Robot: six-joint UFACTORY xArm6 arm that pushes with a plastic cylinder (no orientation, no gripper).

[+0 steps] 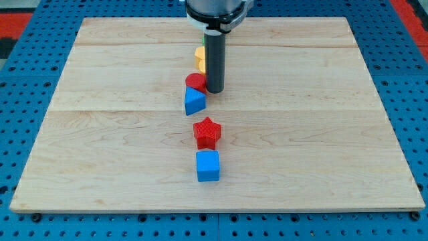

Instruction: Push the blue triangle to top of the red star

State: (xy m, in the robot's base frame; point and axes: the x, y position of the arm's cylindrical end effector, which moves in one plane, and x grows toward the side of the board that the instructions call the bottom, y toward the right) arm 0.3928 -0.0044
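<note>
The blue triangle (194, 101) lies near the board's middle, just above the red star (207, 132) with a small gap between them. My tip (215, 90) stands right beside the blue triangle's upper right corner. It also touches or nearly touches a red round block (194, 82) that sits directly above the triangle. The rod rises straight up to the arm at the view's top.
A blue cube (208, 165) lies just below the red star. A yellow block (200, 57) sits above the red round block, partly hidden by the rod. The wooden board (100, 134) rests on a blue perforated table.
</note>
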